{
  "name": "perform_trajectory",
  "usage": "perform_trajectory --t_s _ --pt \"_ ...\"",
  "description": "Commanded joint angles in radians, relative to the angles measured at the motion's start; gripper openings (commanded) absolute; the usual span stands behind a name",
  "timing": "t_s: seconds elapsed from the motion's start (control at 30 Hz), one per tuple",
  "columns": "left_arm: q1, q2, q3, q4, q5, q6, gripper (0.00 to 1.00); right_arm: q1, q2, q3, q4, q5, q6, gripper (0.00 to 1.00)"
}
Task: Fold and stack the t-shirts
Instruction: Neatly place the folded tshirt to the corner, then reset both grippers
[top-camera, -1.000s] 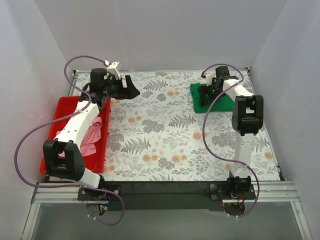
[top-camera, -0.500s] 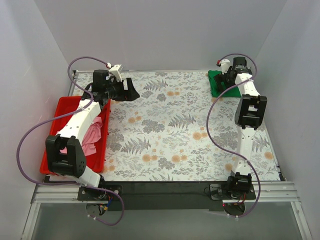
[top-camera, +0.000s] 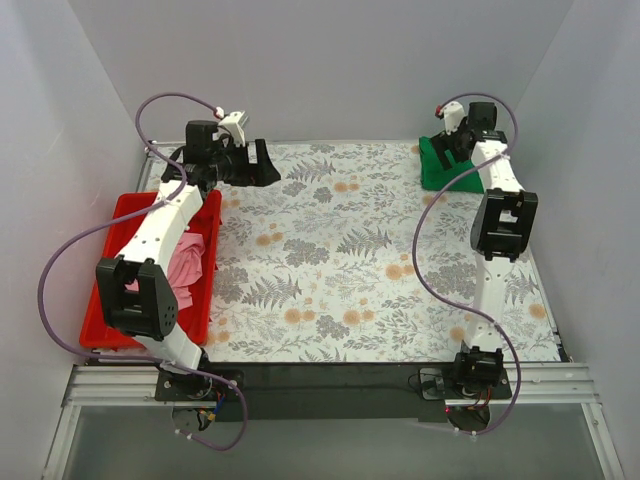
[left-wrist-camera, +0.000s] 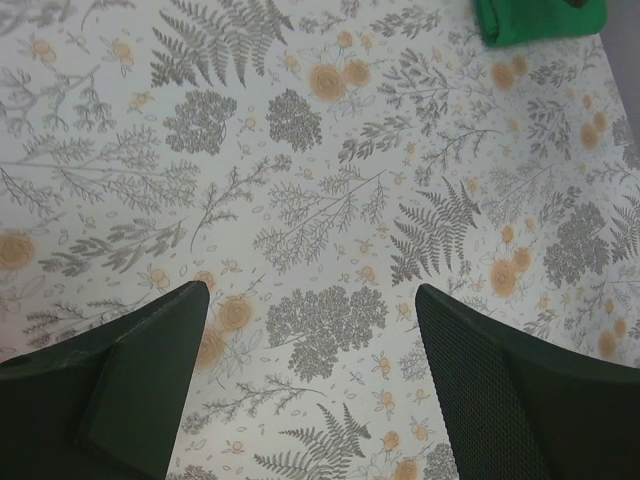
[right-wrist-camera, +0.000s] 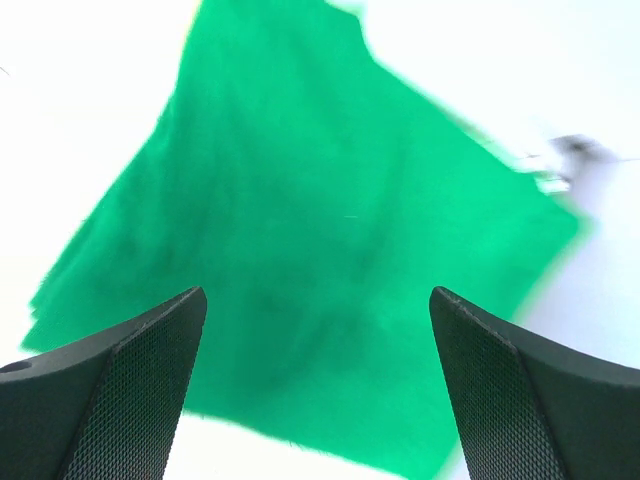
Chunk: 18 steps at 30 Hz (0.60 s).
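The green t-shirt lies folded small at the far right corner of the floral table. My right gripper hangs just above it, open and empty. In the right wrist view the green cloth fills the space under the spread jaws of that gripper. The pink t-shirt lies crumpled in the red tray at the left. My left gripper is open and empty over the far left of the table. The left wrist view shows it above bare tablecloth, with the green shirt at the top right.
White walls enclose the table on the left, back and right, and the right arm is close to the back right corner. The floral tablecloth covers the table. Purple cables loop from both arms.
The right arm has swung toward the far right corner, and the green shirt has gone with it from mid-right to that corner. The left arm has reached slightly farther.
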Motion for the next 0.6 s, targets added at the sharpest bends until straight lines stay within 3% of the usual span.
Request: perform_trajectory --t_s 0.0,0.13,0.27,0.4,0.57 --pt "0.008 -0.021 0.114 -0.056 0.037 0.035 0.84 0.0 -0.284 -0.015 0.087 -0.042 -0.002 0.98" --pt "0.008 -0.026 0.182 -0.102 0.044 0.047 0.86 0.008 -0.493 -0.138 0.052 -0.137 0.024 0.98" --pt "0.008 0.009 0.252 -0.197 0.023 0.095 0.86 0.043 -0.666 -0.212 -0.108 -0.173 0.061 0.98" --pt "0.008 -0.021 0.206 -0.234 -0.063 0.081 0.87 0.051 -0.85 -0.435 -0.191 -0.269 0.115 0.98" --pt "0.008 -0.158 -0.018 -0.225 -0.129 0.102 0.87 0.057 -1.103 -0.808 -0.206 -0.366 0.176 0.98"
